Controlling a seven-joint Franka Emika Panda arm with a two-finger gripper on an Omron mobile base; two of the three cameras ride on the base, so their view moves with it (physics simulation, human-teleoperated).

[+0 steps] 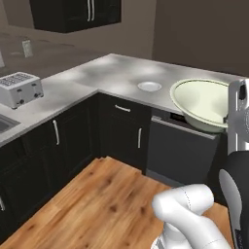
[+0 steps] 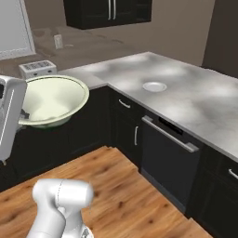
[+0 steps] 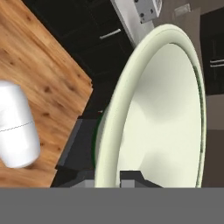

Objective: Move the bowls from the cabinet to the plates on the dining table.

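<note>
The hand view sits close against the cream bowl (image 3: pixel 162 113), with the gripper (image 3: pixel 114 177) at its near rim: one dark fingertip (image 3: pixel 131 177) lies inside the rim and the other outside, clamped together on the wall, and a thin dark green line runs along the bowl's outer edge there. That view also shows wood floor (image 3: pixel 39 65) below the bowl. The left base view shows the bowl (image 1: pixel 202 104) held in the air, tilted, in front of the grey marbled counter (image 1: pixel 116 73) and above the dark dishwasher front (image 1: pixel 180 151); the right base view shows the same bowl (image 2: pixel 53 100) at the left, beside the white arm, its mouth turned up and toward the camera. Both base views show one white plate (image 1: pixel 149 86) on the counter, well apart from the bowl, one silver toaster (image 1: pixel 19 89) on the left run of counter, and one dark wall cabinet (image 1: pixel 75 14) with two vertical silver handles at the top. The left base view alone catches a corner of a sink (image 1: pixel 5 124); the right base view alone shows a pale window (image 2: pixel 14 28). One bowl is visible: plain cream inside, smooth and wide.
</note>
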